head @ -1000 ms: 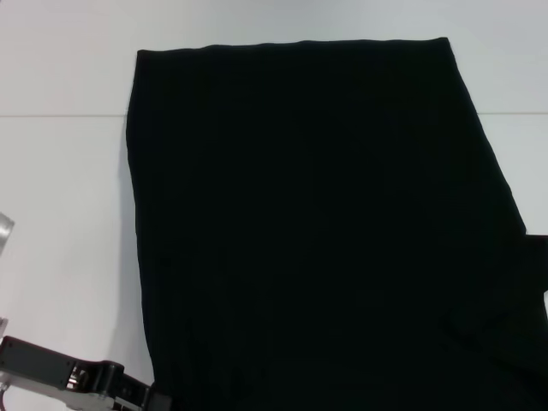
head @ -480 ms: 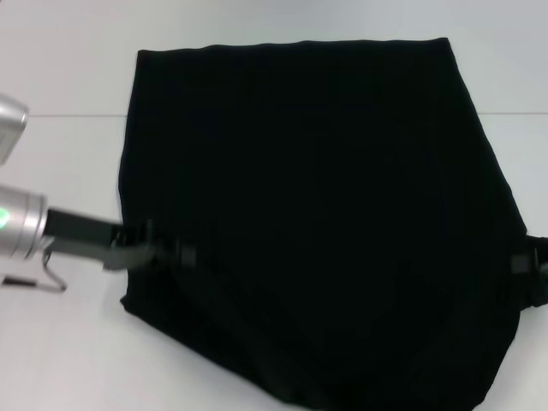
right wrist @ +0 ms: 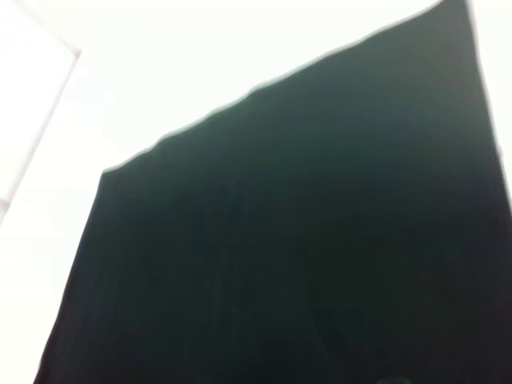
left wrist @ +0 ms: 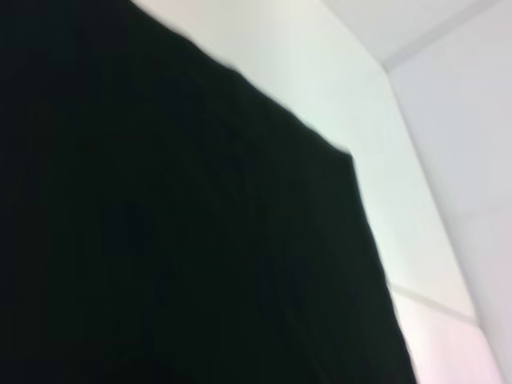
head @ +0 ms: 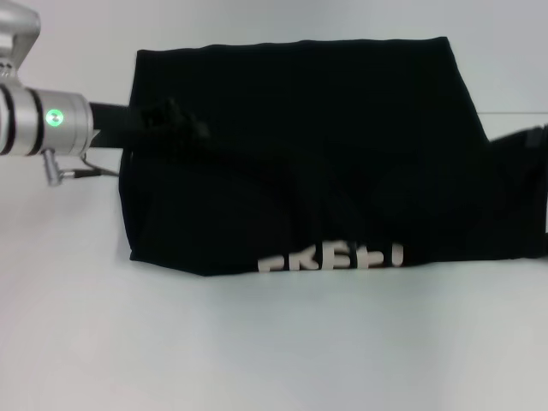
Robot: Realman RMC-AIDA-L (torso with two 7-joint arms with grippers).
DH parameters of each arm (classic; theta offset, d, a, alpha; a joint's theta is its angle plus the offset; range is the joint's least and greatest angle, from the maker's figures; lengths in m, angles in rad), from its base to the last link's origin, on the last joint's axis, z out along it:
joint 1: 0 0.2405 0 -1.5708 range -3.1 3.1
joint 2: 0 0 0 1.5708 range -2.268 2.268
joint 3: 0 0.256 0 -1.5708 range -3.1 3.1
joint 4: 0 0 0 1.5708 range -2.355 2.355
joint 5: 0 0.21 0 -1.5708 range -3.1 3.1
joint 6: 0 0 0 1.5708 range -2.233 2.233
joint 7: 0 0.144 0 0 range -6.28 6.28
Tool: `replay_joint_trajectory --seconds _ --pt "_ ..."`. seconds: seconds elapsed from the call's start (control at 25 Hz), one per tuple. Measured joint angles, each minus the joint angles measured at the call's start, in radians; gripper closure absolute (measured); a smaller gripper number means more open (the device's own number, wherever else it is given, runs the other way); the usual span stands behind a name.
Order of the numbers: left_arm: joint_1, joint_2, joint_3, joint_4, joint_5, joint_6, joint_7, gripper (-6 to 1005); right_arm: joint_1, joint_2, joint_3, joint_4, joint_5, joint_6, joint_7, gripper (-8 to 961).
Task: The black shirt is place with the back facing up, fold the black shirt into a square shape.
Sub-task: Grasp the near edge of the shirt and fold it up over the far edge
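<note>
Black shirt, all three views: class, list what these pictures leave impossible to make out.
- Left tool: head view, black against the black shirt, so its fingers are lost.
- Right tool: head view, cut off by the frame edge.
- White lettering: head view, upper parts hidden under the fold.
- Both wrist views: only cloth and table.

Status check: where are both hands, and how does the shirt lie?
Left hand over shirt's left side, mid-fold. Right hand at its right edge. Black shirt folded over, white lettering exposed at near edge. Nothing in the way.
</note>
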Motion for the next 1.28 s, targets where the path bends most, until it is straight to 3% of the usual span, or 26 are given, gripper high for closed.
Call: replay_joint_trajectory --seconds 0.12,0.28,0.44,0.56,0.72,0.92,1.28 --pt "-0.02 -0.011 0.027 -0.04 0.0 -0.156 -0.002 925 0.041 0.018 -0.026 0.101 0.002 0.186 -0.018 898" --pt "-0.023 -0.042 0.071 -0.058 -0.001 -0.322 0.001 926 0.095 0.051 -0.056 0.236 0.003 0.448 -0.062 898" --pt "-0.023 -0.054 0.099 -0.06 -0.001 -0.39 0.004 926 0.134 0.102 -0.075 0.278 0.004 0.65 -0.127 897" --pt "-0.022 -0.058 0.114 -0.058 -0.002 -0.431 0.007 926 0.155 0.125 -0.095 0.283 0.004 0.727 -0.156 897" --pt "-0.022 -0.061 0.115 -0.054 -0.003 -0.466 0.01 926 0.18 0.132 -0.141 0.285 0.004 0.782 -0.164 898" --pt "-0.021 -0.063 0.116 -0.036 -0.024 -0.477 0.01 926 0.205 0.12 -0.156 0.281 0.004 0.792 -0.162 894" --pt "-0.023 -0.072 0.12 -0.048 -0.026 -0.478 0.048 926 0.197 0.121 -0.183 0.291 -0.002 0.825 -0.165 875"
